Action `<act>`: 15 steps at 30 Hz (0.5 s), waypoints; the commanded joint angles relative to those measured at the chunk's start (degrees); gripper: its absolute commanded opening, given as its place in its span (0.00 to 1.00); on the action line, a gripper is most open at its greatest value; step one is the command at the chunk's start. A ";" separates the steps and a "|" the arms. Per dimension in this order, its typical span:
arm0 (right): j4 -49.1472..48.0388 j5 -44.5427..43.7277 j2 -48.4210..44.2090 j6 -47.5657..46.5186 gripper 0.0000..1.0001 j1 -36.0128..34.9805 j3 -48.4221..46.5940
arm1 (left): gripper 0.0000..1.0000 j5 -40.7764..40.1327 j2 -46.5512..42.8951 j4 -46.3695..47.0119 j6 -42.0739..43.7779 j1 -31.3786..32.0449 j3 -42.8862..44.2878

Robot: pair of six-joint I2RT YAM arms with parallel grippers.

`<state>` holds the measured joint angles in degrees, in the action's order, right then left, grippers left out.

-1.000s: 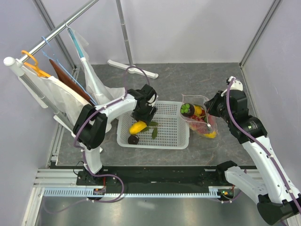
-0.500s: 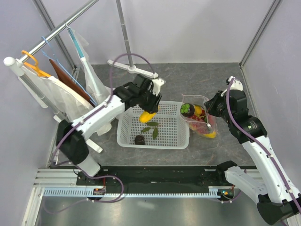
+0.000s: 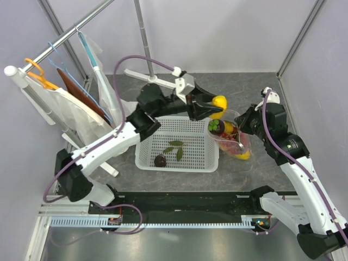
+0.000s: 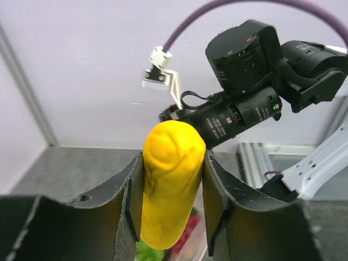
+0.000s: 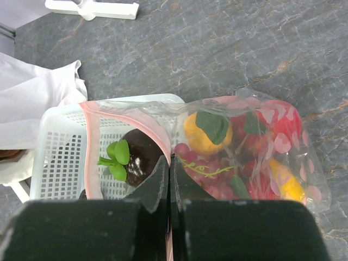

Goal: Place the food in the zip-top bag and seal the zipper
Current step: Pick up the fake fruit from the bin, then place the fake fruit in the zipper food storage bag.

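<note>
My left gripper (image 3: 213, 107) is shut on a yellow mango (image 3: 219, 102) and holds it in the air just above and left of the zip-top bag's (image 3: 235, 138) mouth. In the left wrist view the mango (image 4: 171, 185) stands upright between both fingers. The right gripper (image 3: 243, 124) is shut on the pink zipper (image 5: 130, 117) edge and holds the mouth open. Inside the bag (image 5: 261, 152) lie a mangosteen (image 5: 138, 157), an orange (image 5: 201, 133), grapes (image 5: 212, 171) and red fruit. Another mangosteen (image 3: 160, 160) lies in the white basket (image 3: 142, 163).
Loose green leaves (image 3: 175, 144) lie in the basket. A clothes rail (image 3: 54, 43) with hangers and white cloth (image 3: 70, 117) fills the left side. A white stand foot (image 3: 152, 79) lies at the back. The bag rests against the basket's right rim.
The left gripper closed on the mango in the basket, lifted it and carried it right and back, up to the bag's mouth. The right arm and the bag stayed put.
</note>
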<state>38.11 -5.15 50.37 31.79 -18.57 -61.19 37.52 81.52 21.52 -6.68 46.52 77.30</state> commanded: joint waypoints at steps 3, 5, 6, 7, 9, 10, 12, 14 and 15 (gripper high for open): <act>-1.90 0.31 -0.01 1.08 0.00 0.11 -3.67 | 0.12 -12.88 7.51 11.70 -18.87 5.24 2.51; -2.34 -0.21 -0.10 1.26 0.00 0.20 -3.76 | 0.12 -19.98 8.65 11.53 -26.61 5.94 1.46; -2.51 -0.21 -0.01 1.34 0.00 0.20 -3.85 | 0.12 -21.68 9.70 11.44 -28.37 6.56 1.19; -2.60 -0.30 -0.01 1.34 0.00 0.11 -3.85 | 0.12 -23.44 10.06 11.44 -29.87 6.91 1.10; -2.60 -0.48 0.25 1.52 0.00 0.11 -4.02 | 0.15 -27.31 11.11 11.18 -31.20 7.70 1.19; -2.60 -0.65 0.34 1.52 0.00 0.11 -4.11 | 0.16 -28.02 11.90 10.74 -32.16 7.88 1.36; -2.51 -1.00 0.52 1.61 0.00 0.11 -4.38 | 0.16 -31.88 12.44 9.51 -33.57 8.14 1.45; -2.60 -1.44 0.52 1.87 0.00 0.20 -4.64 | 0.17 -36.70 13.40 6.44 -37.52 8.15 1.45; -2.51 -2.31 0.78 2.05 0.00 0.20 -4.90 | 0.17 -37.34 13.58 5.47 -38.66 8.23 1.37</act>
<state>37.93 -5.23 50.92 32.60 -18.57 -62.63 10.98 94.00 28.14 -36.25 54.33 77.43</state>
